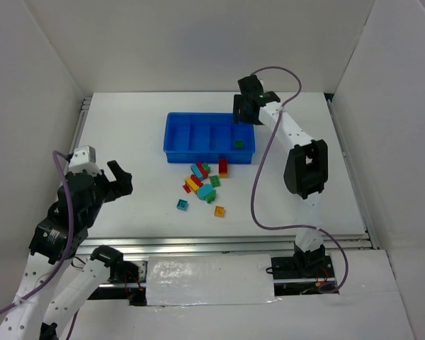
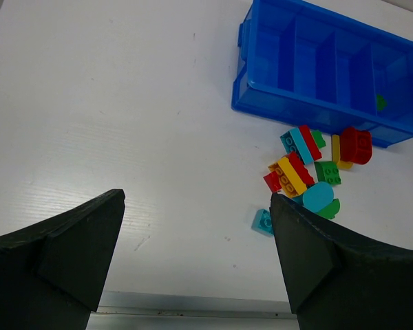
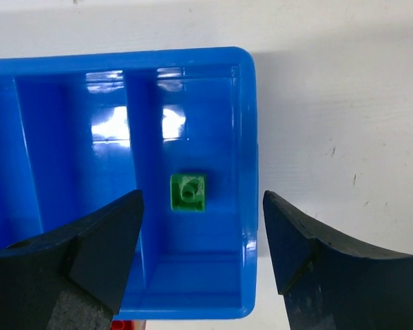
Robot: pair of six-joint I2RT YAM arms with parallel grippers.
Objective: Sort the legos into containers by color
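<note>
My right pincer (image 3: 199,206) hangs over the blue tray (image 3: 246,137), jaws apart, gripping nothing. One green brick (image 3: 188,192) lies flat in the tray's right-end compartment. My left pincer (image 2: 197,199) is spread wide and empty above the bench (image 2: 89,103). Other bricks (image 1: 202,185) sit clustered on the bench just beside the tray.

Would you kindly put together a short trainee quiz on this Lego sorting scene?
1. True or false: the green brick lies in an end compartment of the blue tray.
2. How many bricks are in the tray? A none, B one, C four.
3. Which gripper hangs over the tray?
Key: 1 true; 2 B; 3 the right gripper, jaws open.
</note>
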